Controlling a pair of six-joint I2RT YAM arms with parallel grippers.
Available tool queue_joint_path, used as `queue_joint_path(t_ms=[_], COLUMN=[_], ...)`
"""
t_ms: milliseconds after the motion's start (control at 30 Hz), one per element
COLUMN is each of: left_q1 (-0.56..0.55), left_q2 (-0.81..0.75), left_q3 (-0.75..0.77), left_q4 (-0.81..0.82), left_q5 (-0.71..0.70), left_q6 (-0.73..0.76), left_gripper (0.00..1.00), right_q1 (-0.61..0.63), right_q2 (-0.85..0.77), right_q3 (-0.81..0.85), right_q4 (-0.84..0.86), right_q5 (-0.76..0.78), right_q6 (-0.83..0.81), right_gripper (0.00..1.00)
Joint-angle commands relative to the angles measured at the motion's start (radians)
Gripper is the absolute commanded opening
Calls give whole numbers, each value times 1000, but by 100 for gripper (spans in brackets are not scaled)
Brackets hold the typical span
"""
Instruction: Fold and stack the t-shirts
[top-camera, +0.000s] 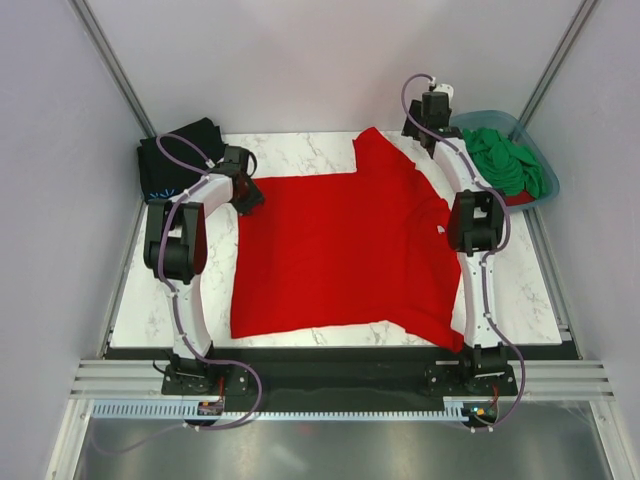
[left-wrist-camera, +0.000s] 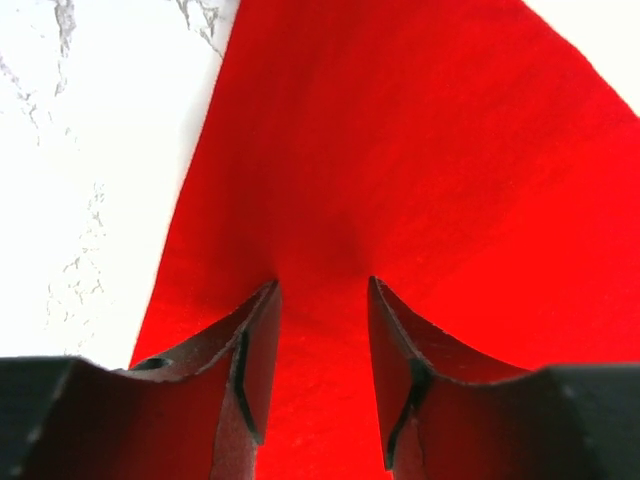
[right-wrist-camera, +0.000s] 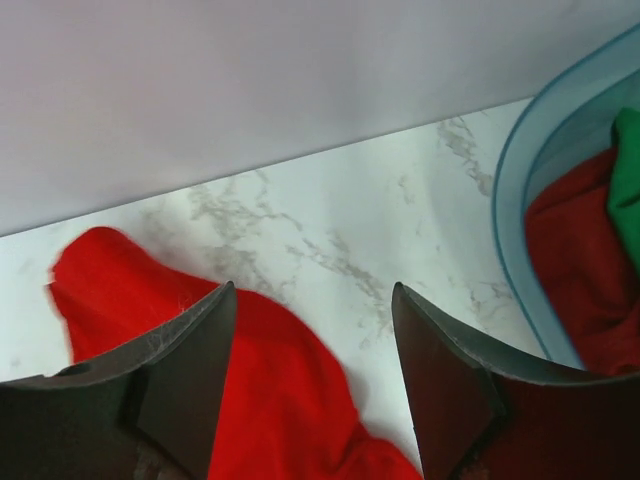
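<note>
A bright red t-shirt (top-camera: 340, 250) lies spread flat on the marble table (top-camera: 170, 300). My left gripper (top-camera: 249, 202) is at the shirt's far left corner. In the left wrist view it (left-wrist-camera: 322, 285) is open, fingertips down at the red cloth (left-wrist-camera: 420, 150), which fills the gap between them. My right gripper (top-camera: 426, 140) is by the shirt's far right sleeve. In the right wrist view it (right-wrist-camera: 312, 290) is open and empty over the sleeve (right-wrist-camera: 270, 400) and bare marble. A folded black t-shirt (top-camera: 180, 155) lies at the far left. A green t-shirt (top-camera: 505, 160) lies on another red one (top-camera: 520, 198) in the tub.
The blue-grey plastic tub (top-camera: 548, 165) stands at the far right corner, close to my right gripper; its rim (right-wrist-camera: 520, 200) shows in the right wrist view. Grey walls enclose the table on three sides. Bare marble shows along the left, right and front edges.
</note>
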Motion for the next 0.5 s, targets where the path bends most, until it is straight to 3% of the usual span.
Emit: queue_joint_path(t_ms=[0, 67, 100, 233, 467], left_q1=[-14, -24, -27, -34, -58], left_q2=[-37, -81, -104, -276, -614], left_q3=[-13, -8, -3, -31, -366], left_q4=[-49, -60, -66, -115, -140], left_q5=[-35, -44, -44, -67, -23], left_q6=[2, 30, 42, 85, 50], left_gripper=[49, 55, 61, 70, 74], right_q1=[42, 56, 68, 91, 100], right_q2=[-192, -246, -307, -505, -965], right_q3=[-108, -184, -271, -552, -1216], right_q4=[101, 105, 102, 78, -13], right_q5=[-98, -130, -145, -147, -133], right_q6=[50, 53, 58, 113, 328], right_gripper=[72, 72, 75, 83, 94])
